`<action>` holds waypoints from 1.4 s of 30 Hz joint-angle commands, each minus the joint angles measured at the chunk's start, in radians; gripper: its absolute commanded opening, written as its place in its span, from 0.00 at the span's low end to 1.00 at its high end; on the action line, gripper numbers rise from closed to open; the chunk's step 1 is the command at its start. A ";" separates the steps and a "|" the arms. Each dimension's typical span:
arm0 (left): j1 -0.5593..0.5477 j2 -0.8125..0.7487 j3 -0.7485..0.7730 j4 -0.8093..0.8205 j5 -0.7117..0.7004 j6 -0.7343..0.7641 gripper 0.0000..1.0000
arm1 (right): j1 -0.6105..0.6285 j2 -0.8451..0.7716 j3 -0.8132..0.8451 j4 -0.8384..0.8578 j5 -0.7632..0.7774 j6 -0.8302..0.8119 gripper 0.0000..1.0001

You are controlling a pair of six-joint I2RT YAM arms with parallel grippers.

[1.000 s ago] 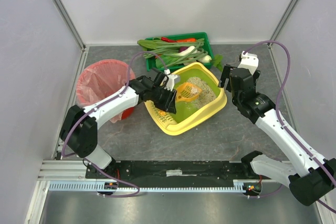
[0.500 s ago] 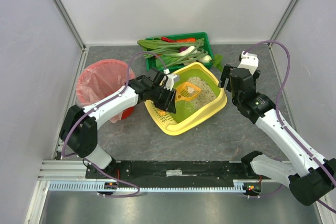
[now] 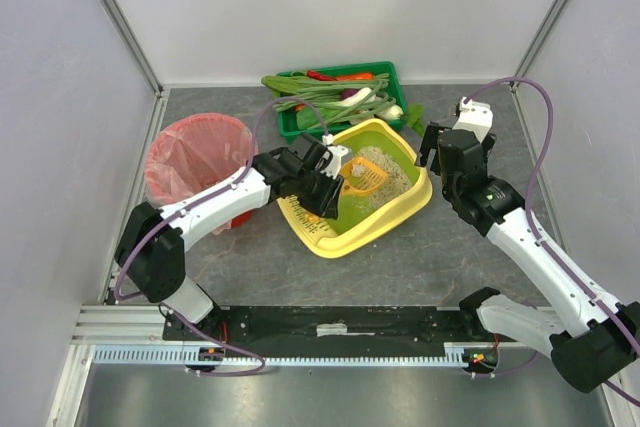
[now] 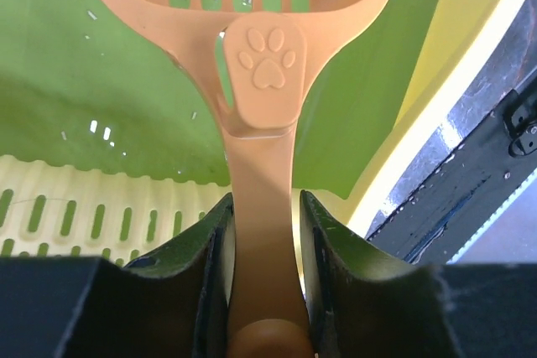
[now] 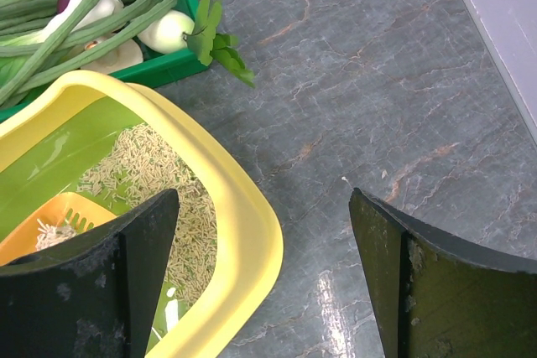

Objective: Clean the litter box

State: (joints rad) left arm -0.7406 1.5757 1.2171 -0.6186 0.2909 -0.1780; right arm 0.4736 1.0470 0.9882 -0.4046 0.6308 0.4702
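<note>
The litter box [image 3: 338,245] has a yellow rim, a lime-green inside and a slotted ledge [image 3: 300,215] at its near left end. It sits mid-table with pale litter [image 3: 388,169] heaped at its far end. My left gripper [image 3: 328,185] is shut on the handle of an orange slotted scoop [image 3: 362,175], held over the box with a few litter grains in its bowl. The left wrist view shows the handle [image 4: 262,165] between my fingers [image 4: 205,266], above the ledge [image 4: 84,207]. My right gripper [image 3: 432,143] is open and empty, above the box's right rim [image 5: 243,232] and the bare table.
A dark green crate of vegetables [image 3: 340,97] touches the box's far side, with leaves [image 5: 214,44] spilling over its edge. A red bin with a pink bag [image 3: 195,162] stands left of the box, by my left arm. Enclosure walls stand close on three sides.
My left gripper has moved the scoop a little to the right, toward the heaped litter. The right arm has not moved.
</note>
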 commanded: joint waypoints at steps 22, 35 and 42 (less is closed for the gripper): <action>-0.048 -0.028 0.059 -0.046 -0.153 0.040 0.02 | -0.004 -0.016 -0.011 0.036 0.018 -0.011 0.91; -0.129 -0.118 0.062 0.002 -0.219 0.112 0.02 | -0.004 -0.021 -0.014 0.039 0.018 -0.010 0.91; -0.132 -0.120 0.110 -0.072 -0.216 0.104 0.02 | -0.004 -0.022 -0.017 0.036 0.017 -0.008 0.91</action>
State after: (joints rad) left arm -0.8730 1.4906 1.2766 -0.6765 0.0696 -0.0967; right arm 0.4736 1.0458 0.9760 -0.4019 0.6323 0.4698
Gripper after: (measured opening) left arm 0.401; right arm 0.910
